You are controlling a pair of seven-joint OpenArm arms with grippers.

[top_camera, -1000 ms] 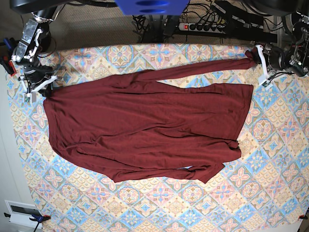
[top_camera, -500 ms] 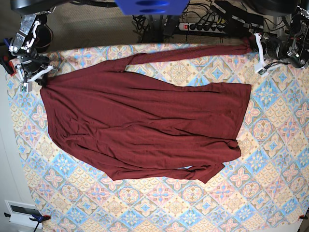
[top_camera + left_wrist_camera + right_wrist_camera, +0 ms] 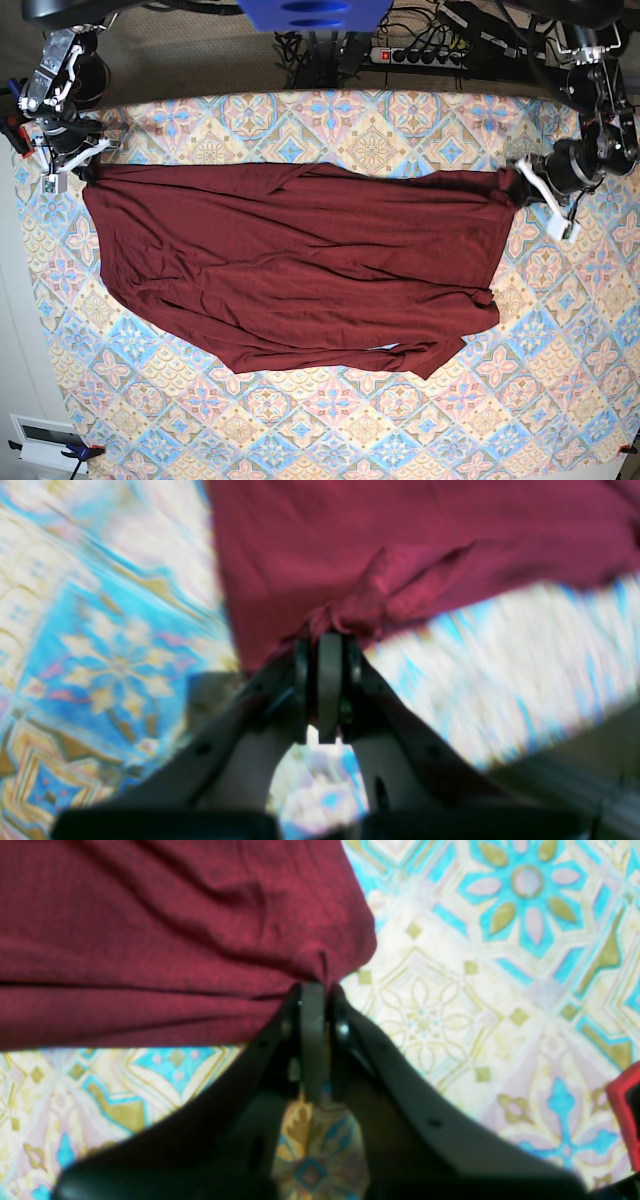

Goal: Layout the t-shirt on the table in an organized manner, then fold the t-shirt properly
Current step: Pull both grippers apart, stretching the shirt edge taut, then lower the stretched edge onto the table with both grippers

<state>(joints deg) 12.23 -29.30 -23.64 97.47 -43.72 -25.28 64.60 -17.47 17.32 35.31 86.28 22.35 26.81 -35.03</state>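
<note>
The dark maroon t-shirt [image 3: 300,265] lies spread across the patterned table [image 3: 560,330], wrinkled, with a bunched fold at its near edge. My left gripper [image 3: 517,187] is at the shirt's right far corner; in the left wrist view it [image 3: 325,640] is shut on a bunched bit of maroon cloth [image 3: 400,555], well above the table [image 3: 100,655]. My right gripper [image 3: 82,170] is at the shirt's left far corner; in the right wrist view it [image 3: 312,992] is shut on the cloth's edge [image 3: 175,940] over the table [image 3: 450,1015].
A power strip [image 3: 420,55] and cables lie beyond the table's far edge. A blue robot part [image 3: 315,12] hangs at the top centre. A white box [image 3: 45,440] sits off the table's near left corner. A red clamp [image 3: 625,1110] is beside my right gripper.
My left gripper has carried the sleeve from the table's far right corner toward the near side, so the sleeve now lies along the shirt's far edge. My right gripper shifted slightly farther back, then held.
</note>
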